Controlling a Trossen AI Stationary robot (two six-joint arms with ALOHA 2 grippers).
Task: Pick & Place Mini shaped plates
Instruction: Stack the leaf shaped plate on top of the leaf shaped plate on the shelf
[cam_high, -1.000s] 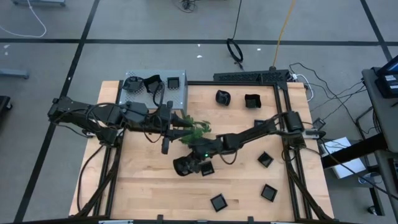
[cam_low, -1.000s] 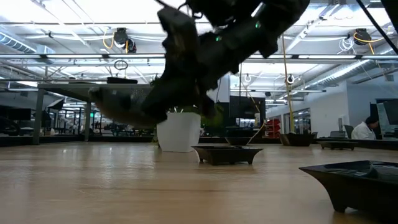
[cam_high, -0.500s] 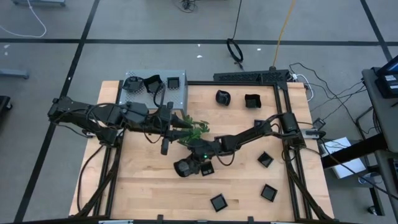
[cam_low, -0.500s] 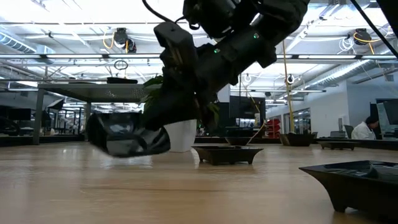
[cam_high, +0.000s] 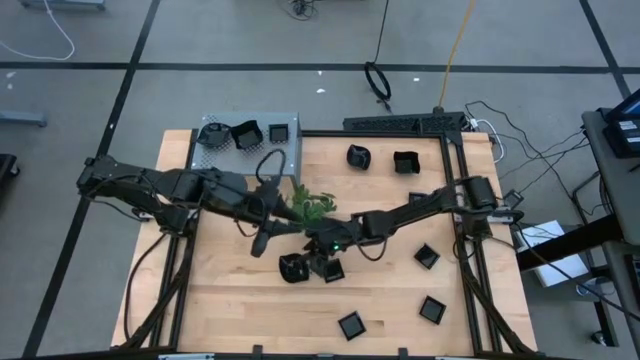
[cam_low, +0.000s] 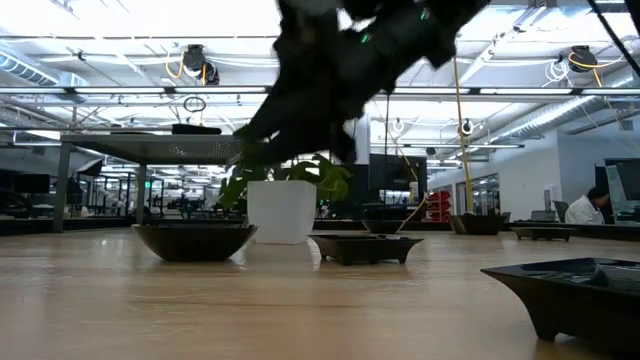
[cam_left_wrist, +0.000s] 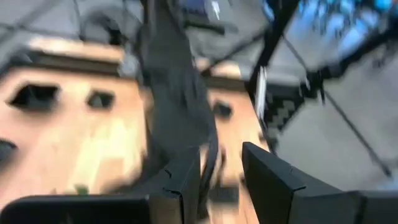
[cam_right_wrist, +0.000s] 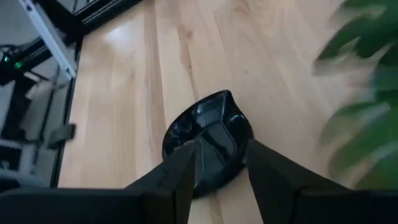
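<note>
A round glossy black mini plate rests on its base on the wooden table, left of centre in the low view. My right gripper hangs open just above it, a finger over either side, touching nothing. A square mini plate lies right beside it. My left gripper hovers a little to the left with a gap between its fingers and nothing in them. A green leafy sprig sits between the arms.
More black plates lie at the far side and at the right and near side. A grey perforated box at the far left corner holds three plates. A black frame borders the table.
My right gripper has come down with the round plate, which hung tilted, and set it level on the table. It has then opened, let go and risen clear. My left gripper has shifted slightly toward the near edge.
</note>
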